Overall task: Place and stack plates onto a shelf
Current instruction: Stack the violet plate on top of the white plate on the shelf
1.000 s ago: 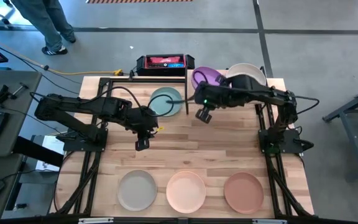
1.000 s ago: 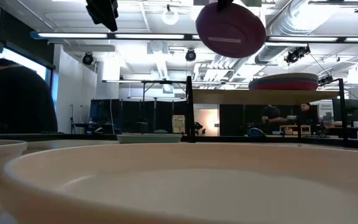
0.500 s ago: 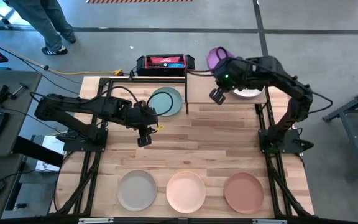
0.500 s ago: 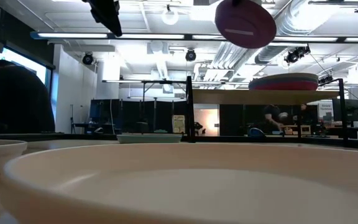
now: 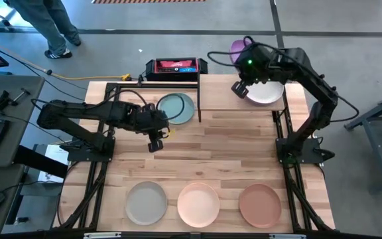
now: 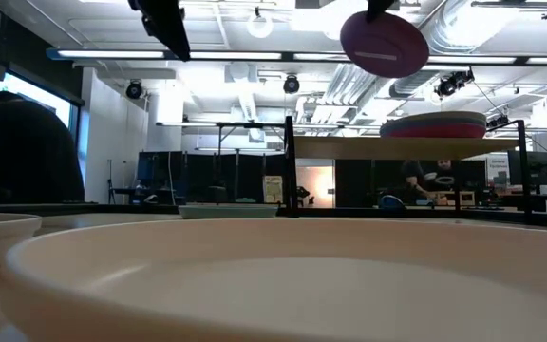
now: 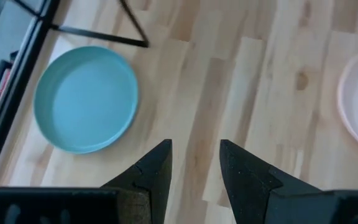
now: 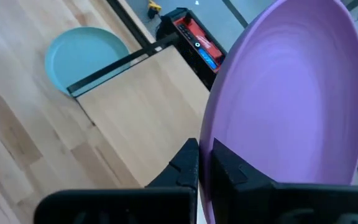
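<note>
My right gripper (image 5: 239, 87) hangs high over the shelf (image 5: 221, 93), shut on the purple plate (image 5: 238, 48); the low view shows the plate (image 6: 385, 43) well above the shelf board (image 6: 406, 145). A stack of plates with a cream one (image 5: 266, 93) on top rests on the shelf's right half; a magenta rim shows in the stack (image 6: 435, 125). The pale teal plate (image 5: 177, 108) lies on the table left of the shelf. My left gripper (image 5: 154, 143) hovers open over bare wood near the teal plate (image 7: 86, 98). My right gripper (image 8: 204, 149) pinches the purple plate's rim (image 8: 219, 134), with one finger on the hollow inner face and one on the outer side. The plate is lifted clear and stands on edge, tilted, its hollow face turned toward the wrist camera.
Grey-beige (image 5: 146, 202), peach (image 5: 198, 203) and terracotta (image 5: 259, 203) plates sit in a row along the table's near edge. A red and black device (image 5: 176, 66) lies beyond the far edge. A person (image 5: 48, 23) stands on the floor, far left. The shelf's left half (image 8: 145, 96) is bare.
My right gripper has carried the purple plate up and toward the far right, from beside the teal plate to above the shelf. The plate has stayed on edge in the hold. My left gripper has drifted slightly toward the far edge.
</note>
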